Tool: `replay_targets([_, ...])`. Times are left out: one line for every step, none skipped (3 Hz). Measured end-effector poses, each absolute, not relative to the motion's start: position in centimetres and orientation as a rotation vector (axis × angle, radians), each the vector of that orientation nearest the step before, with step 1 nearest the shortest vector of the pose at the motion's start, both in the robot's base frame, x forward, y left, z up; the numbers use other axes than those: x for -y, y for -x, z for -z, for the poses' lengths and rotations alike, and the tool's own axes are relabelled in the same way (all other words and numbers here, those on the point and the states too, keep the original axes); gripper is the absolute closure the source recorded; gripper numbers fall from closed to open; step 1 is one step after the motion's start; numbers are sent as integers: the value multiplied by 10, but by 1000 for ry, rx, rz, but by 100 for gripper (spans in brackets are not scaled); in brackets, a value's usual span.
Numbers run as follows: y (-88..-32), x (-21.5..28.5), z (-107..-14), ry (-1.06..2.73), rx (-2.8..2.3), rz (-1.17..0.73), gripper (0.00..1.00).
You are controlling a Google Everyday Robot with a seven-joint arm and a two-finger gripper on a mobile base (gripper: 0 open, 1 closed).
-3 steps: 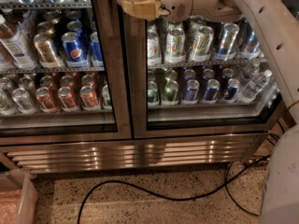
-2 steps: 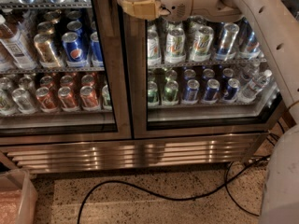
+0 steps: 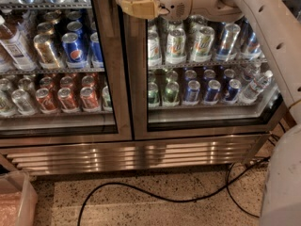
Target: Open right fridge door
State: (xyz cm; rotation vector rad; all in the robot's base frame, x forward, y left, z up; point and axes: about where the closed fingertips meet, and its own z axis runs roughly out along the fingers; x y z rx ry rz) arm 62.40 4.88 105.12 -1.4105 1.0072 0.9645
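The gripper (image 3: 134, 3) sits at the upper left edge of the right fridge door (image 3: 207, 105); its grip cannot be made out. The steel-framed glass door lies closed beside the left door (image 3: 56, 55). A black cable (image 3: 155, 199) loops across the floor (image 3: 197, 211) in front, near a plastic bin (image 3: 16, 199).

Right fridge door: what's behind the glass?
Behind the right fridge door: two shelves of cans, one clear bottle; the tool at its upper frame and the arm hide most of what is higher.
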Motion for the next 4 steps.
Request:
replay_targets([-623, -49, -1052, 1405, -1009, -964, 100])
replay_targets([-624, -49, -1052, 1405, -1009, -964, 100])
replay_targets([-623, -49, -1053, 1400, -1012, -963, 100])
replay_targets([-623, -49, -1054, 1393, -1016, -962, 100])
